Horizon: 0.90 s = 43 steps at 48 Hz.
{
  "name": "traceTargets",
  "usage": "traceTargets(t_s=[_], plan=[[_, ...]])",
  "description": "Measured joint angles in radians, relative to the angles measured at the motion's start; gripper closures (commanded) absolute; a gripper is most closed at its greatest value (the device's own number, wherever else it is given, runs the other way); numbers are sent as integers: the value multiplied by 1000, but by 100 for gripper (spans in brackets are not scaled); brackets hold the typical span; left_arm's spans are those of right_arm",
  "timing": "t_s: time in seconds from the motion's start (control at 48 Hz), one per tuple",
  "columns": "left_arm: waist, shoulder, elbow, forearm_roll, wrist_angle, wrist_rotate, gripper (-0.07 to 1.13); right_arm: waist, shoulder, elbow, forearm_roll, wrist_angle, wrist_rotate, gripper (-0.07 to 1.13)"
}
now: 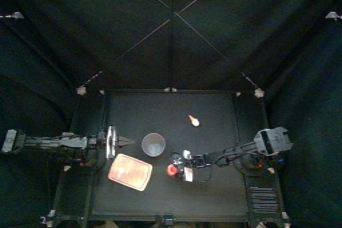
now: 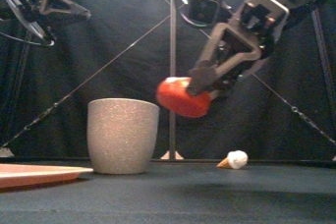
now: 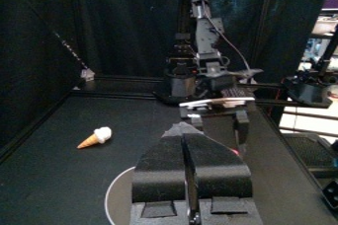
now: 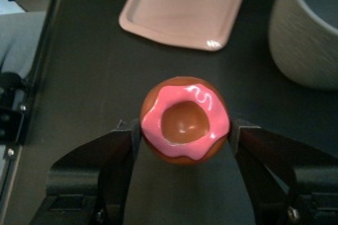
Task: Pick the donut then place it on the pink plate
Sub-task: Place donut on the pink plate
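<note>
— Over the table, in the top view, what is the right pincer (image 1: 178, 167) doing?
— It is squeezing the donut (image 1: 174, 170) between its two jaws. The pink plate (image 1: 130, 172) is lying just beside this pincer, on the side where the left arm is coming in. The grey cup (image 1: 154, 144) is standing near the pincer, a bit further back. A little toy ice cream cone (image 1: 197, 120) is lying behind the pincer, well apart from it. The left pincer (image 1: 126, 144) is hanging on the other side of the cup.
— What is the front view showing?
— The right pincer (image 2: 195, 88) is holding the donut (image 2: 178, 100) up in the air, off the table. The cup (image 2: 124, 136) is standing lower than the pincer, off to one side, not touching it. The plate (image 2: 33, 174) is peeking in past the cup, further from the pincer. The cone (image 2: 235, 159) is lying on the table, lower than the pincer.
— And the left wrist view?
— The left pincer (image 3: 192, 135) is pressing its jaws together with nothing between them. The cup's rim (image 3: 119, 187) is showing just under them. The right pincer is hanging straight ahead, and the cone (image 3: 97, 137) is lying off to one side, well apart.
— And the right wrist view?
— The right pincer (image 4: 187, 135) is gripping the donut (image 4: 185, 115) on both sides. The pink icing is facing the camera. The plate (image 4: 185, 12) and the cup (image 4: 310, 27) are sitting ahead of the pincer, apart from each other, and the donut is not touching either.
</note>
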Motion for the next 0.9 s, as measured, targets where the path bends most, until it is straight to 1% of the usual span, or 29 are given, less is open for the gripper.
traceTargets(t_s=[0.292,0.417,0.583,0.729,0.812,0.896], plan=[[12,0,12,0,0,0,108,8,324,-387,8,-18,-5,32],[12,0,15,0,0,0,108,8,403,-511,3,-18,-2,32],[12,0,15,-2,0,-3,108,-3,477,-600,11,-18,0,32],[5,0,15,-15,0,-3,108,-35,497,-634,18,-18,0,30],[5,0,21,-20,0,-3,108,-51,499,-646,20,-14,0,25],[3,0,26,-21,0,-3,108,-58,499,-658,18,6,0,16]])
